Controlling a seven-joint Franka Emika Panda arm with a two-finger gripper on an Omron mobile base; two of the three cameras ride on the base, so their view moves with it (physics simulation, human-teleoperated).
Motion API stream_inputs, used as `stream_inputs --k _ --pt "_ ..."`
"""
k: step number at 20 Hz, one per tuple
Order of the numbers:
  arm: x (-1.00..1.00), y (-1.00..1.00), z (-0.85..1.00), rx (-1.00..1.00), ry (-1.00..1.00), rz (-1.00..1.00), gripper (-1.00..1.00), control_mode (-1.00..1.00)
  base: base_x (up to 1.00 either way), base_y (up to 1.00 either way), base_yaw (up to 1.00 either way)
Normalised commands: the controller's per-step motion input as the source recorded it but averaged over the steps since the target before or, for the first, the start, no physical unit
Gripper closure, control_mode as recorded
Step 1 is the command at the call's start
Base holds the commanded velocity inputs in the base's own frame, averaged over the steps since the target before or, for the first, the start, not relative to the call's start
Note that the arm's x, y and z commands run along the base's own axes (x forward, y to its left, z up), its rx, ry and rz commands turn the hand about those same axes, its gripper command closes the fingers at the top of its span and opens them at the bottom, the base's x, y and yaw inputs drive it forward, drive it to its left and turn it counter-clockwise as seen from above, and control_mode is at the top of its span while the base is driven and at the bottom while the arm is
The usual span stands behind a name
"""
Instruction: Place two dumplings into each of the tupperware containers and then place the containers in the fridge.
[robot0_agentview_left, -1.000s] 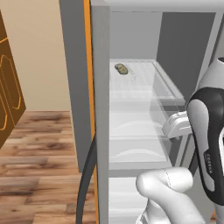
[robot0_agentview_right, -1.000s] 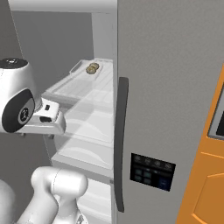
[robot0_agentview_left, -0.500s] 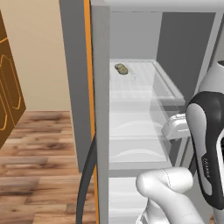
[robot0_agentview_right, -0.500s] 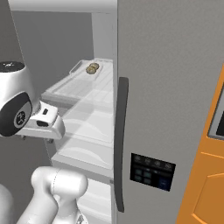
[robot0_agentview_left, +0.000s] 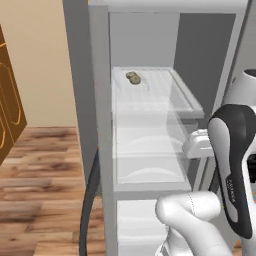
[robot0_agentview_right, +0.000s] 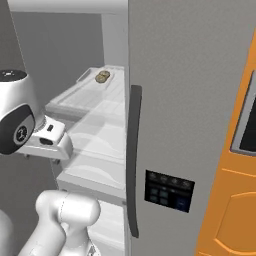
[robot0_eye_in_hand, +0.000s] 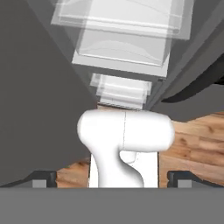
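Fridge open, dumplings on the upper shelf, claw spread wide and empty.

From the left base view you see the fridge (robot0_agentview_left: 100, 100) open, two tan-olive dumplings (robot0_agentview_left: 133, 77) lying together at the back of a pale container (robot0_agentview_left: 165, 90) on the upper white shelf; small dark lettering on the arm is too blurred to read. From the right base view the same pair (robot0_agentview_right: 102, 76) sits left of the grey door's black panel (robot0_agentview_right: 169, 191). In the hand view your gripper (robot0_eye_in_hand: 112, 177) has both tips far apart, holding nothing, above wooden floor (robot0_eye_in_hand: 197, 144).
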Motion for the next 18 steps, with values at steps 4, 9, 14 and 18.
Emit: stream_inputs --k 4,9,14,18 --pt "0.0 0.0 0.0 0.0 0.0 0.0 -1.0 1.0 -0.87 -0.71 -0.45" --pt "0.0 0.0 0.0 0.0 0.0 0.0 -1.0 1.0 -0.41 -0.06 -0.79" --pt "0.0 0.0 0.0 0.0 0.0 0.0 -1.0 1.0 -0.05 0.0 -0.98" --pt "0.0 0.0 0.0 0.0 0.0 0.0 -1.0 1.0 0.0 0.0 -0.99"
